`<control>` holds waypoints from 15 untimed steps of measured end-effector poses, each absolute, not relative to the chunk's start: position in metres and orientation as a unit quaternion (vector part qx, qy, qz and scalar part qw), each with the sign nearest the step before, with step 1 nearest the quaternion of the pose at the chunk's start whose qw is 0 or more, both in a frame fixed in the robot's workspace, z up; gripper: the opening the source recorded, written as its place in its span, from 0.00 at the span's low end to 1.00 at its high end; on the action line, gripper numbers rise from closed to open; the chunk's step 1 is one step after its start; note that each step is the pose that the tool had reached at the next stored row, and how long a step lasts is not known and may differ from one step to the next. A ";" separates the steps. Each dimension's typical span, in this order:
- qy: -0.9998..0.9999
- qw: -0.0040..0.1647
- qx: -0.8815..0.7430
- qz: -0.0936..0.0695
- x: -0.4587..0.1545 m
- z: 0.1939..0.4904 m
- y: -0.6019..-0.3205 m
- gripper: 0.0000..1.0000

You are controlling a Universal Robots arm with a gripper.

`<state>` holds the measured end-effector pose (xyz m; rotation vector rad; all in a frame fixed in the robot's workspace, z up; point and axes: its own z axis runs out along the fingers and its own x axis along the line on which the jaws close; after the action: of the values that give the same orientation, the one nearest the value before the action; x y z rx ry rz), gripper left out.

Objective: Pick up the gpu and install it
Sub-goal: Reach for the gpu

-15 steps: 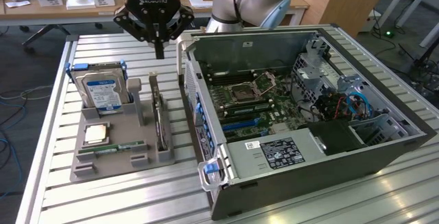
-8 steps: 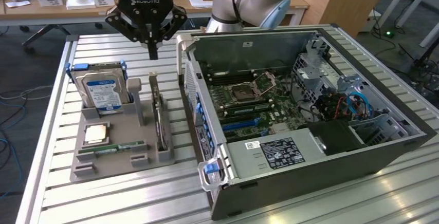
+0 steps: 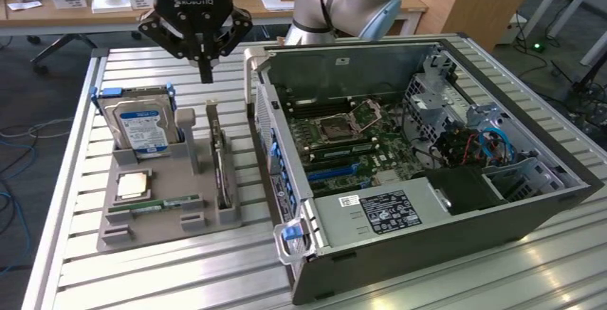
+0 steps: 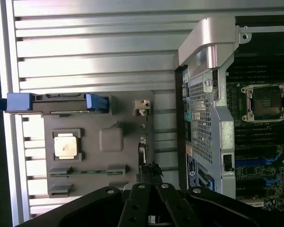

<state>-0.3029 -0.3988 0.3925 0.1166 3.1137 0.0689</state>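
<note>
In the exterior view, one gripper (image 3: 206, 75), jaws together and empty, hangs at twelve o'clock over one gray tray (image 3: 152, 226), where one gpu (image 3: 220, 168) stands on edge at three o'clock of one hard drive (image 3: 141, 126), one processor (image 3: 133, 185) and one memory stick (image 3: 156, 205).

We get bright, even overhead light w/ soft shadows in the ext. view, while in the wrist view the worktop (image 4: 94, 52) slats glare near-white & the close-up claw (image 4: 149, 172) sits dark, slightly out of focus.
</note>
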 end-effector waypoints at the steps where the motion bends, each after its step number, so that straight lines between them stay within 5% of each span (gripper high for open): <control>1: 0.999 0.012 0.037 0.022 -0.303 0.393 -0.399 0.11; 15: 0.999 0.013 0.037 0.022 -0.305 0.392 -0.408 0.11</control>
<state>-0.3045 -0.4075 0.3924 0.1167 3.1136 0.0689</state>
